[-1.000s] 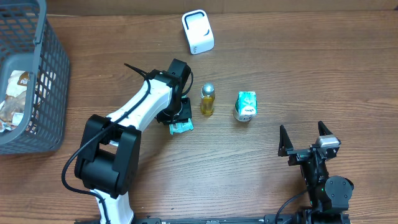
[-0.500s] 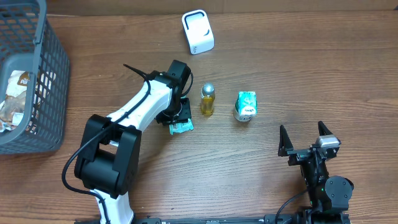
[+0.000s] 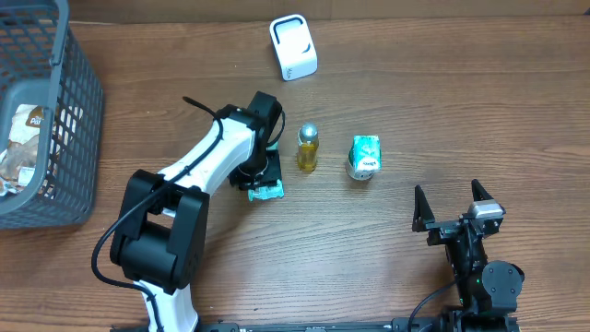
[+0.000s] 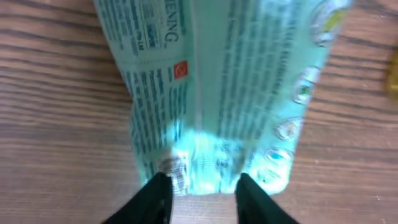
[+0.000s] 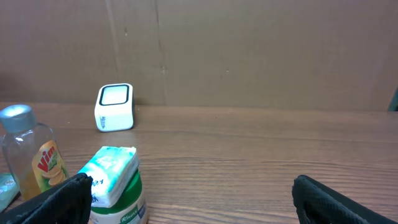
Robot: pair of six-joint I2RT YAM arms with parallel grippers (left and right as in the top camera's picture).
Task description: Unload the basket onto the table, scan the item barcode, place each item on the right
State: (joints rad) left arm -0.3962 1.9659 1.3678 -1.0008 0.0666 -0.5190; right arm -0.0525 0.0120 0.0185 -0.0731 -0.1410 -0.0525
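On the wooden surface (image 3: pixel 350 263), left of centre, the teal packet (image 3: pixel 269 192) is lying on the wood. It is sitting just left of a small bottle (image 3: pixel 308 148) of yellow liquid with a silver cap, and slightly toward the robot's side of it.

The left pincer (image 4: pixel 204 183) is hanging directly over the packet. Left wrist view: the two black fingers (image 4: pixel 155 199) are standing narrowly apart, with the packet's crimped end sitting between them. The printed side is facing up, showing small print and a red square. Cannot tell whether the fingers are pinching the wrapper or only bracketing it.

Right of the bottle and apart from it, a white tub (image 3: pixel 362 170) is standing with a teal pack (image 3: pixel 365 148) resting on top.

The white scanner (image 3: pixel 294 46) is sitting toward the far edge, well apart from the packet.

The right pincer (image 3: pixel 447 194) is held raised on the robot's side at right. Its fingers are spread wide and gripping nothing, well apart from every item.

A grey basket (image 3: pixel 74 120) is standing at far left, holding bagged goods (image 3: pixel 23 138).
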